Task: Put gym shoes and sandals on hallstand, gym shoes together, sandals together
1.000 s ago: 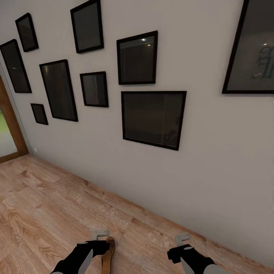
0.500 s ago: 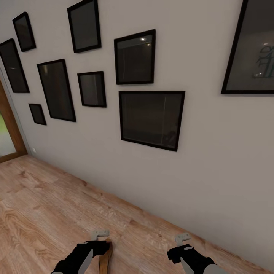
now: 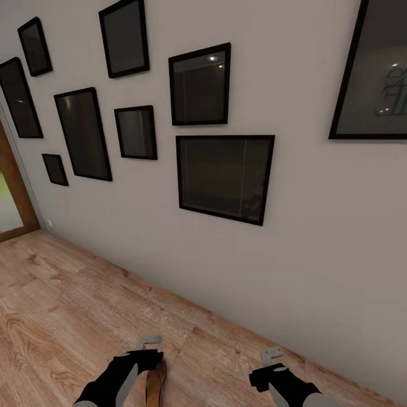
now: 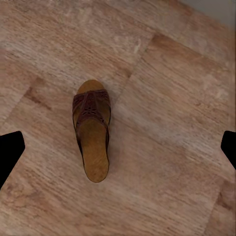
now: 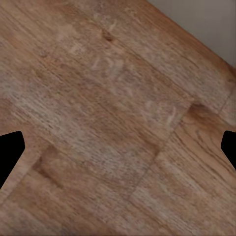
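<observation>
One brown sandal [image 4: 92,137] with a dark wide strap and tan footbed lies flat on the wood-plank corridor floor [image 3: 62,305]. In the head view a strip of the sandal [image 3: 154,384] shows just under my left wrist. My left gripper [image 4: 119,150] hovers open above the sandal, its black fingertips [image 4: 10,152] far apart and apart from it; in the head view the left gripper [image 3: 148,342] is at the bottom. My right gripper [image 3: 271,354] is open over bare floor [image 5: 113,123]. The gym shoes, the other sandal and the hallstand are out of view.
A grey wall [image 3: 294,271] with several black picture frames [image 3: 223,178] runs close ahead, meeting the floor along a diagonal line. A wooden door frame [image 3: 14,192] stands at the far left. Open floor stretches to the left.
The whole head view has slid slightly, so the camera moved. My left hand has shifted a little over the sandal. The right arm looks unchanged.
</observation>
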You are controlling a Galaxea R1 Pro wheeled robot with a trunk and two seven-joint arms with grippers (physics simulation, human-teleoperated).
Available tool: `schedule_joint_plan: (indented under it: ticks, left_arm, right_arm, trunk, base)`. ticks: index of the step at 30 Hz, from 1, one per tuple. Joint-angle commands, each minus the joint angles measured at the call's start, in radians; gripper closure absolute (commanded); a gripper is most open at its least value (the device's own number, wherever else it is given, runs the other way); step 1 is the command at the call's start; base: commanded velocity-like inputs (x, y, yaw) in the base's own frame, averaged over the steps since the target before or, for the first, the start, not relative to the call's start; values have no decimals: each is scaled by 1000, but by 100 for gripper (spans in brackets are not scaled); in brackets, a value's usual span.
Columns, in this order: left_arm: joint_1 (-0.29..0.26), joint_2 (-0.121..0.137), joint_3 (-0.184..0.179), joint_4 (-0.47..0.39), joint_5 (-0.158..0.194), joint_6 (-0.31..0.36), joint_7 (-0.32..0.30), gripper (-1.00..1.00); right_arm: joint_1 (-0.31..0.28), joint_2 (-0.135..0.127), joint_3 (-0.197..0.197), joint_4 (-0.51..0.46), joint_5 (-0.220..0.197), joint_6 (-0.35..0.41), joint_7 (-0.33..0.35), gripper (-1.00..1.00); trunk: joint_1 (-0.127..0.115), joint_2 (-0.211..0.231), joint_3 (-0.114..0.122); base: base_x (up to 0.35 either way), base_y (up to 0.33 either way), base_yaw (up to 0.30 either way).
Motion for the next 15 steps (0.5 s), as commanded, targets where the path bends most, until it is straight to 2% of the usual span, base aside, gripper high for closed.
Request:
schedule_joint_plan:
  ticks: [1, 5, 7, 8, 11, 15]
  left_arm:
    - [0, -1, 4, -46, -1, 11, 1, -100]
    - [0, -5, 5, -113, 0, 57, 3, -100]
    - [0, -18, 5, -157, 1, 101, 4, -100]
    - [-2, -39, 5, -221, 0, 162, 7, -100]
    - [-7, -68, 5, -334, 0, 270, 25, -100]
    - [-28, -84, 5, -414, 9, 357, 62, -100]
  right_arm:
    - [0, -2, 0, 1, 0, -1, -1, -100]
    - [0, -3, 1, 1, 0, -1, -2, -100]
    - [0, -3, 2, 3, 1, -1, -2, -100]
    - [0, -2, 3, 7, 1, -1, -1, -100]
    - [0, -1, 4, 23, 1, -1, 1, -100]
    - [0, 0, 5, 36, 1, 0, 2, -100]
  trunk:
    - [0, 0, 0]
    - [0, 0, 0]
    - [0, 0, 0]
    - [0, 0, 0]
    - [0, 0, 0]
    - [0, 0, 0]
  base:
    - [0, 0, 0]
    - [0, 0, 0]
    - [0, 0, 0]
    - [0, 0, 0]
    - [0, 0, 0]
    - [0, 0, 0]
